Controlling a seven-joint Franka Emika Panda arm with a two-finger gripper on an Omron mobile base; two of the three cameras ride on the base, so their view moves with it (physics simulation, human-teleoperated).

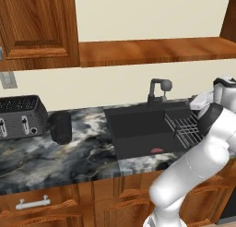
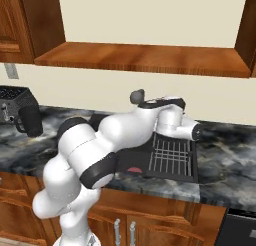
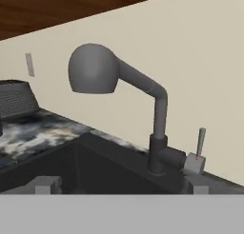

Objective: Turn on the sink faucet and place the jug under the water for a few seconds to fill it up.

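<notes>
From my left base camera: the jug (image 1: 61, 127) stands on the marble worktop (image 1: 87, 152), just beside the toaster (image 1: 20, 116) and well apart from the sink (image 1: 138, 129), whose wire rack (image 1: 184, 127) sits at its right side. The sink faucet (image 1: 159, 90) rises behind the basin, its grey head pointing right; my arm bends up at the right edge.

From my right base camera: the jug sits far left by the toaster, and the faucet's head peeks over the arm — the rack lies bare below.

From my hand camera: the faucet fills the middle, its small lever (image 3: 200, 145) upright at the base. The claw (image 3: 121, 188) stands wide, holding nothing, fingertips (image 3: 45, 184) low before the basin.
</notes>
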